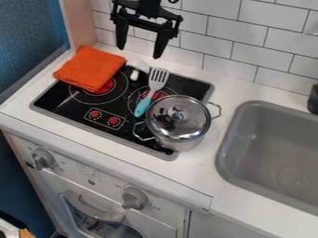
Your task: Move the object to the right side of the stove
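Hangs above the stove's (pixel 59 98) back edge, hand (pixel 140 50) spread apart. Can't make out contents of the pot (pixel 181 145) under its lid (pixel 162 120), beside the spatula (pixel 149 96).

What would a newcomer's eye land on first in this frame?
Probably the bright orange folded cloth, draped over the upper-left corner of the black stovetop. Next, likely the shiny lidded pot at the stovetop's right end, with a turquoise-handled slotted spatula just left of it. The black claw hangs open above, against white tiles.
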`<action>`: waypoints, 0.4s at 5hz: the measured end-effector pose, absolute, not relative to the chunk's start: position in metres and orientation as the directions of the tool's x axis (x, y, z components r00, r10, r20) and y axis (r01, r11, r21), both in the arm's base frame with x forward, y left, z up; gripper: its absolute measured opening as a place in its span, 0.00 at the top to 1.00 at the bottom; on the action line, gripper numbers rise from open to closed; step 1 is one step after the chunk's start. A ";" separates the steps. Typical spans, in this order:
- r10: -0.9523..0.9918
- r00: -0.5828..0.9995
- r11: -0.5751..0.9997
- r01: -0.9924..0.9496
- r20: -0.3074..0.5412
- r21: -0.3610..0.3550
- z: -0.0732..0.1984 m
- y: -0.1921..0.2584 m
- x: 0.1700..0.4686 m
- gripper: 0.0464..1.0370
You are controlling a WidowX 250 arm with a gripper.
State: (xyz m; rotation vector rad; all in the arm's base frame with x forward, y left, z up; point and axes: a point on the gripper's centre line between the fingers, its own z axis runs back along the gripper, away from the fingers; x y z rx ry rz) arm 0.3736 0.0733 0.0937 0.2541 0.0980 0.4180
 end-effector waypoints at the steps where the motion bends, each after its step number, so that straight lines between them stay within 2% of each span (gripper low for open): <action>1: 0.415 0.906 0.885 -0.379 -0.087 0.270 0.077 0.073 0.372 0.04; 2: 0.452 0.886 0.876 -0.418 -0.106 0.240 0.071 0.082 0.378 0.04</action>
